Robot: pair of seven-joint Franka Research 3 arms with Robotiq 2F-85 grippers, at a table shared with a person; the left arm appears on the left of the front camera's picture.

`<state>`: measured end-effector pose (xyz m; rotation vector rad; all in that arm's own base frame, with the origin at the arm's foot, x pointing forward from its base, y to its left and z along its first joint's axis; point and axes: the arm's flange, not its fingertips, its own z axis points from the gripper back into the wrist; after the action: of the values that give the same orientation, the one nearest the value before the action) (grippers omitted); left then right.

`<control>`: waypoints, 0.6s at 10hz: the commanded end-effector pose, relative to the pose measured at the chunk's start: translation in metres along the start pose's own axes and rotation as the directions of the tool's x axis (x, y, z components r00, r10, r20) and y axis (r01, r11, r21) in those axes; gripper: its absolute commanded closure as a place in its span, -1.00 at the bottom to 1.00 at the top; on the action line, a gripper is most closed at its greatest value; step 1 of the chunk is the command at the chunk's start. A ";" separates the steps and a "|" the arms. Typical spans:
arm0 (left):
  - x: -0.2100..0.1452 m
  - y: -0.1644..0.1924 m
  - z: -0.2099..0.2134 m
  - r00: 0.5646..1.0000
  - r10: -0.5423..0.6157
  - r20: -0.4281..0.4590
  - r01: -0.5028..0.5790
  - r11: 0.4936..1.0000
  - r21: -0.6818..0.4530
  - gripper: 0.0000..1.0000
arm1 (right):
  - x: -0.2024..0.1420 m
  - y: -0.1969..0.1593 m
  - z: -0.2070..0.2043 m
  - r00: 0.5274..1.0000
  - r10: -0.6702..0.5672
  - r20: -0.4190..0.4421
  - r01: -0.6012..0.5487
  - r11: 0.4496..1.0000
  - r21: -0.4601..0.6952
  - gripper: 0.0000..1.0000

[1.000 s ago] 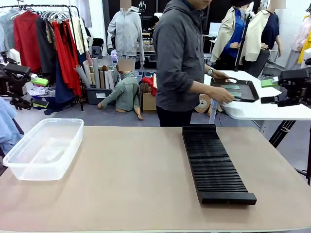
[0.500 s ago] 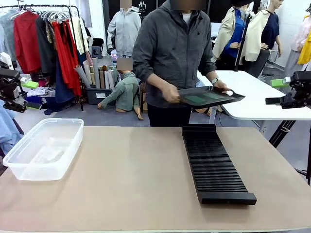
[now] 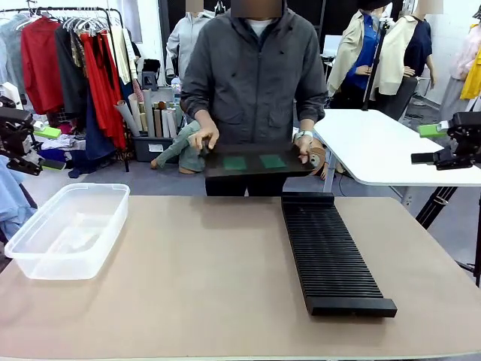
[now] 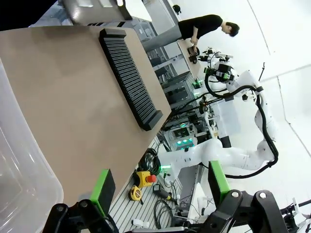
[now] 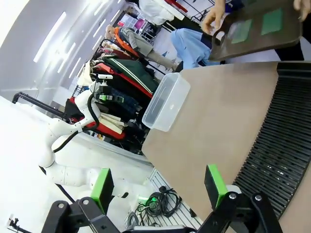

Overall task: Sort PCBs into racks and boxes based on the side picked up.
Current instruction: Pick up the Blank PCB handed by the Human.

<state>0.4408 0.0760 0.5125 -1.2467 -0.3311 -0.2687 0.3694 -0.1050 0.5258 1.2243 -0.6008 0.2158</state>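
Beside table [image 3: 210, 271], left arm [image 3: 15, 129], right arm [image 3: 462, 139] raised, both jaws parted, empty.

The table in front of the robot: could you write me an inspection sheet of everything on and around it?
Surface: tan table, flat.
Job's things: clear tub at the robot's left, empty; black slotted rack at its right, no boards in it; two PCBs, green face up, on a black tray held by a person at the far side.
Clutter: nothing seen.
Grippers: left gripper open; right gripper open; both hold nothing.
Cables: coils on the slatted metal deck by the arms' bases.
Surroundings: clothes rail, white table.
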 end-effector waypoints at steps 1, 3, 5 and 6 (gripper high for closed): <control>0.000 -0.004 0.002 1.000 0.001 0.002 -0.001 1.000 -0.001 -1.00 | 0.000 0.003 0.000 1.000 0.011 0.008 -0.011 1.000 0.011 -1.00; 0.000 -0.004 0.002 1.000 0.001 0.002 -0.001 1.000 -0.001 -1.00 | 0.000 0.003 0.000 1.000 0.011 0.008 -0.011 1.000 0.011 -1.00; 0.000 -0.004 0.002 1.000 0.001 0.002 -0.001 1.000 -0.001 -1.00 | 0.000 0.003 0.000 1.000 0.011 0.008 -0.011 1.000 0.011 -1.00; 0.000 -0.004 0.002 1.000 0.001 0.002 -0.001 1.000 -0.001 -1.00 | 0.000 0.000 0.000 1.000 0.000 -0.001 0.000 1.000 -0.001 -1.00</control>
<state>0.4407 0.0762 0.5126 -1.2466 -0.3314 -0.2684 0.3697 -0.1045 0.5255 1.2228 -0.5989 0.2157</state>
